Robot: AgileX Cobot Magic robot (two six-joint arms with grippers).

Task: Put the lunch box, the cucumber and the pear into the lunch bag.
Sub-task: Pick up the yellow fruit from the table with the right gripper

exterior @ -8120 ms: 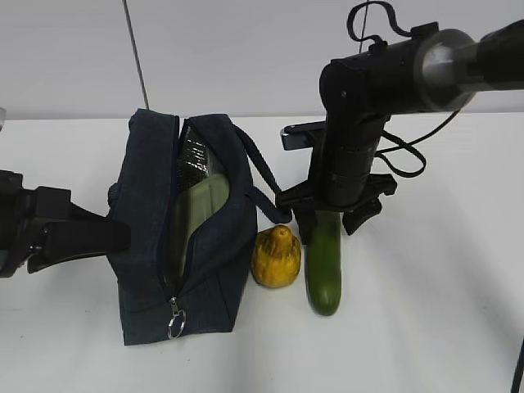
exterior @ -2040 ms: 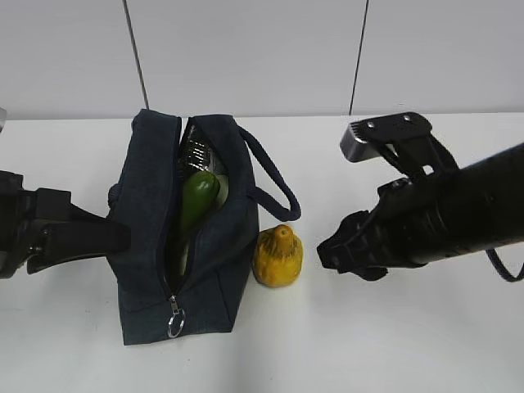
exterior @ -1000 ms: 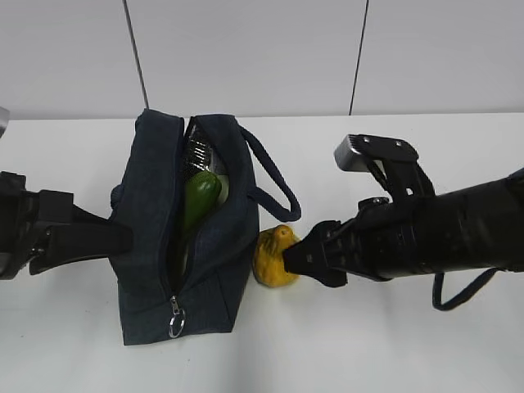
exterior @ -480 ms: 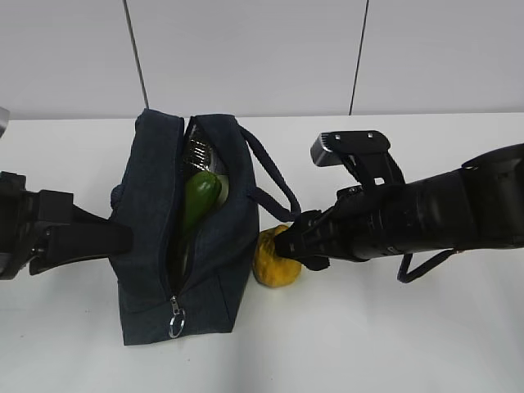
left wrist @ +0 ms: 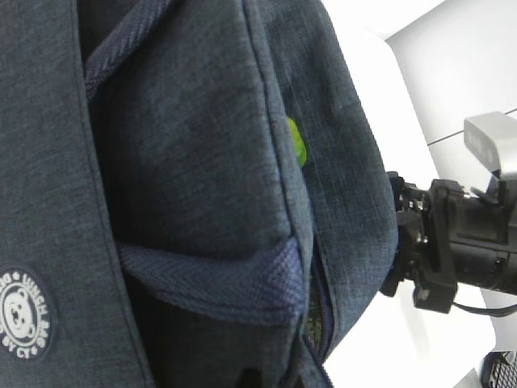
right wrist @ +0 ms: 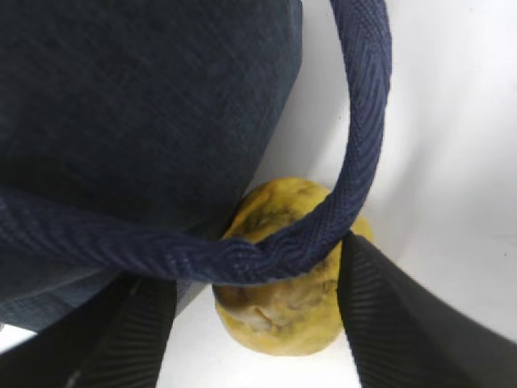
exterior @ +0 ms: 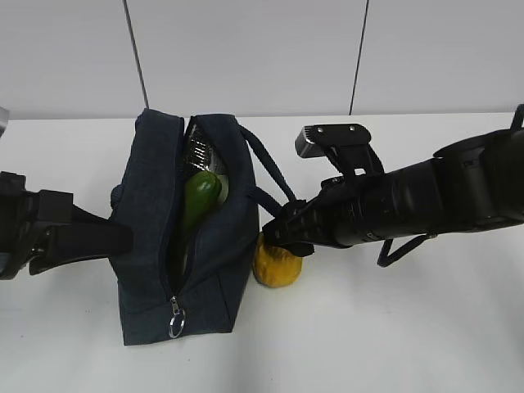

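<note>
The navy lunch bag (exterior: 147, 246) lies unzipped on the white table. The dark-green cucumber (exterior: 199, 201) rests inside its opening, and shows as a green sliver in the left wrist view (left wrist: 296, 144). A pale sliver of the lunch box (exterior: 222, 188) shows beside it; the rest is hidden. The yellow pear (exterior: 277, 266) sits on the table against the bag's right side. My right gripper (exterior: 282, 233) is open and straddles the pear (right wrist: 283, 323), with a bag strap (right wrist: 355, 162) across it. My left gripper (exterior: 115, 237) is pressed into the bag's left side, its tips hidden by fabric (left wrist: 202, 162).
The zipper's metal ring pull (exterior: 176, 326) hangs at the bag's near end. The looped strap handle (exterior: 274, 176) stands out to the right above the pear. The right arm (left wrist: 452, 242) shows past the bag. A wall stands behind the table.
The cucumber went from the table into the bag. In the last second my right gripper moved left and rose a little, its fingers now around the pear. The left arm has not moved.
</note>
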